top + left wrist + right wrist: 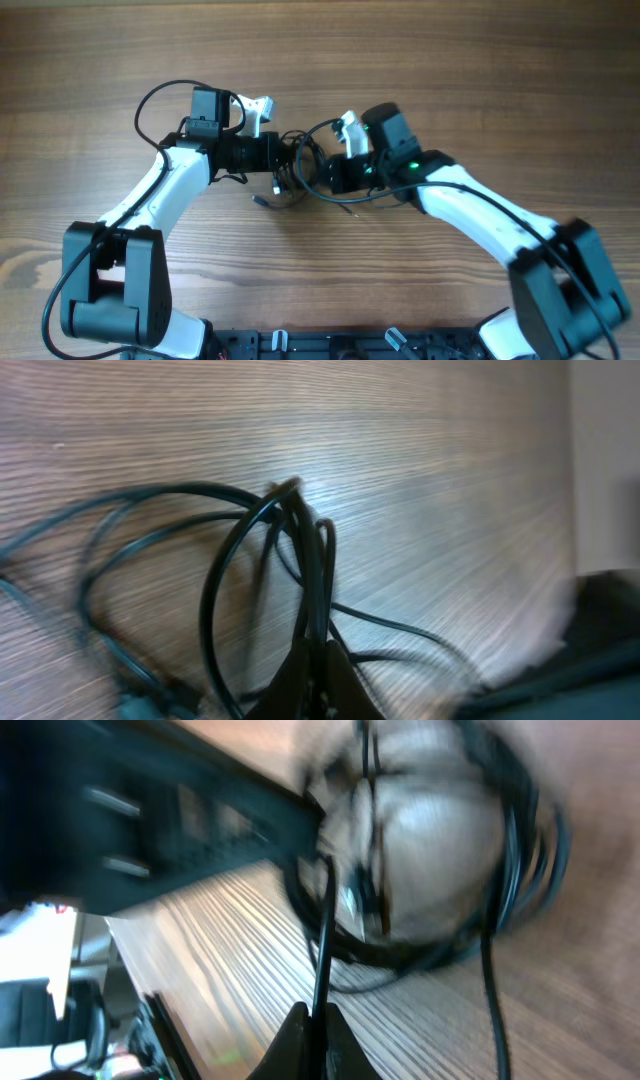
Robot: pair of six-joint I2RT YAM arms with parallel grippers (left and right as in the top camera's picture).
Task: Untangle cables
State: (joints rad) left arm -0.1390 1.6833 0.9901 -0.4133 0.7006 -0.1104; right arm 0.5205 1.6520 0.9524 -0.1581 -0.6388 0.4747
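The cables (300,175) are thin black cords tangled in loops at the middle of the wooden table, with a small plug end (262,201) lying at the lower left of the bundle. My left gripper (283,160) is shut on several strands at the bundle's left side; in the left wrist view its fingers (322,670) pinch upright strands of the cables (300,560). My right gripper (325,178) is shut on one strand at the bundle's right side; in the right wrist view its fingers (318,1032) clamp a single cord leading up to the looped cables (500,910).
The wooden table (450,70) extends on all sides. Both arms meet at the middle, their own thicker black wires (160,95) looping over both arms. The left gripper body (150,810) fills the upper left of the right wrist view.
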